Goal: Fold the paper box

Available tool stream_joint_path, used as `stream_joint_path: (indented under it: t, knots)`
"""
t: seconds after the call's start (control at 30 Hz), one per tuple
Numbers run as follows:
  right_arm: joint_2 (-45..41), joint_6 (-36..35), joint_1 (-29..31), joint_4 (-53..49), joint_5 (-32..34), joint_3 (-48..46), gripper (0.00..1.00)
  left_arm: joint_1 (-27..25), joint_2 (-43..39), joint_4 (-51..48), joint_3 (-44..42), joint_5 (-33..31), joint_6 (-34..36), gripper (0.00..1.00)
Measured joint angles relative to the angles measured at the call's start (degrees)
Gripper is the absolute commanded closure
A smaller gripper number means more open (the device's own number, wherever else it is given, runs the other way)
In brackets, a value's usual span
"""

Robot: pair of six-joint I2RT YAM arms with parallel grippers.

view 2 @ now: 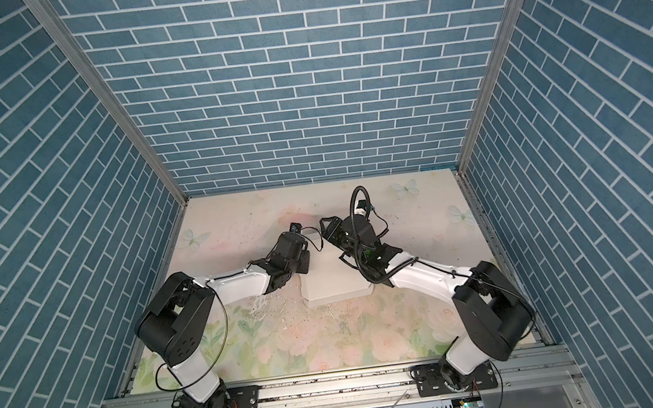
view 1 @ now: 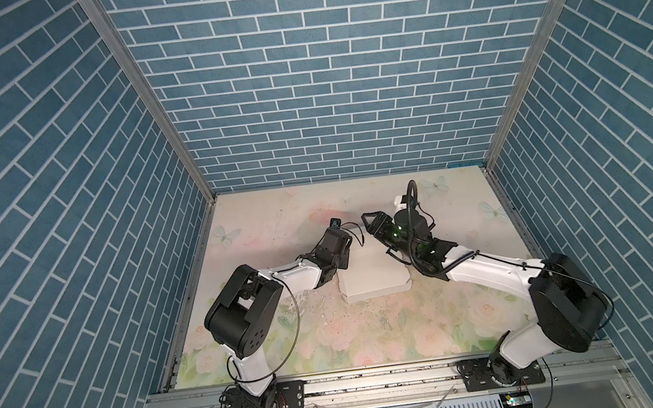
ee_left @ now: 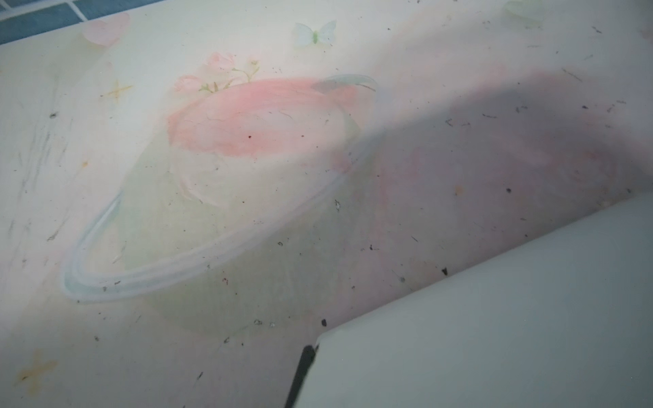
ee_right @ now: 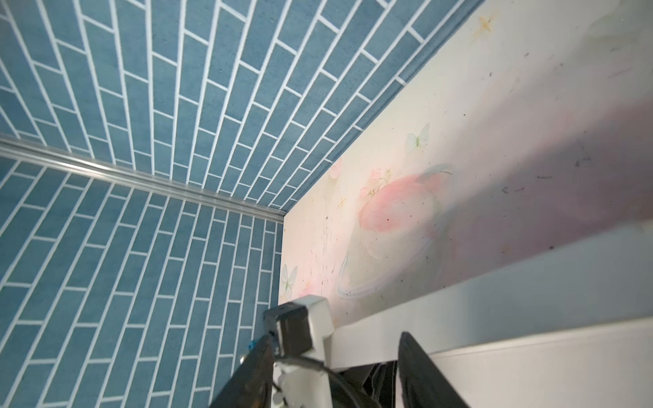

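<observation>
The paper box (view 1: 375,281) (view 2: 336,283) lies white and shallow in the middle of the table in both top views. My left gripper (view 1: 348,245) (view 2: 308,245) sits at the box's far left corner. In the left wrist view only one dark finger (ee_left: 302,371) shows, tight along the edge of a white box panel (ee_left: 494,318) that hides the other finger, so it is shut on that panel. My right gripper (view 1: 366,225) (view 2: 324,227) (ee_right: 335,337) hovers above the box's far edge, open, its fingers apart and holding nothing. A white flap edge (ee_right: 494,303) runs just beyond them.
The floral table mat (view 1: 373,333) is speckled with small debris. Blue brick walls (view 1: 324,88) close in the back and sides. An aluminium rail (view 1: 379,387) carrying both arm bases runs along the front. The left arm's wrist camera housing (ee_right: 296,328) stands close to the right fingers.
</observation>
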Motion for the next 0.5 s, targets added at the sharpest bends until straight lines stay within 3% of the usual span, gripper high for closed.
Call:
stream_joint_path:
  t: [0.27,0.5]
  knots:
    - [-13.8,-10.7,-2.3,-17.9,0.2,-0.1,0.41,0.0,0.0,0.0,0.0,4.4,2.9,1.0]
    - [-20.1,-17.8,-7.4,-25.5,-0.2,-2.5,0.43,0.0,-0.2,-0.5,0.0,6.5,4.9,1.0]
